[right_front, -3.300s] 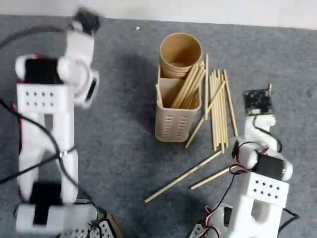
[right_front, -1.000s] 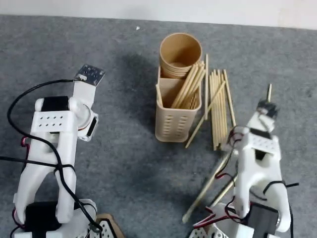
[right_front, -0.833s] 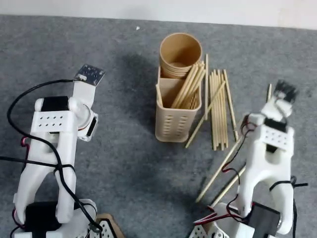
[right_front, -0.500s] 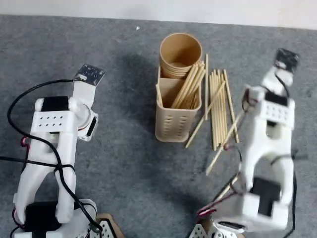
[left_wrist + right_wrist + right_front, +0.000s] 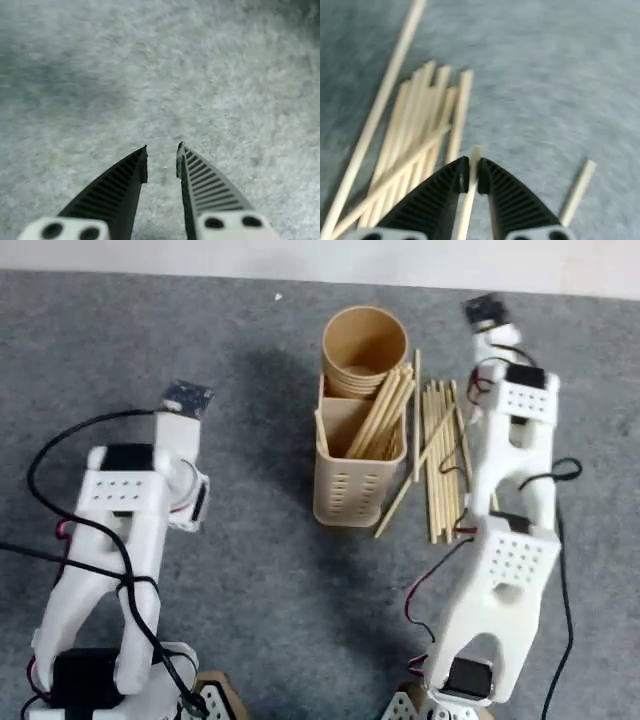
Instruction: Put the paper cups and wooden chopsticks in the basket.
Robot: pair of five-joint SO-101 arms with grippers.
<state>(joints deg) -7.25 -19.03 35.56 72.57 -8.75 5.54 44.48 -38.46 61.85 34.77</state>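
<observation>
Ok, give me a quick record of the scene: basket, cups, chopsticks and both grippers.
basket: upright on the grey carpet
cups: stacked in the basket's far end
chopsticks in basket: several, leaning beside the cups
loose chopsticks: pile on carpet beside basket
left gripper: open, over bare carpet
right gripper: slightly open, at one chopstick

chopsticks (image 5: 440,455): bare wood | basket (image 5: 355,492): matt plastic (smooth) | table (image 5: 250,570): rough cloth
</observation>
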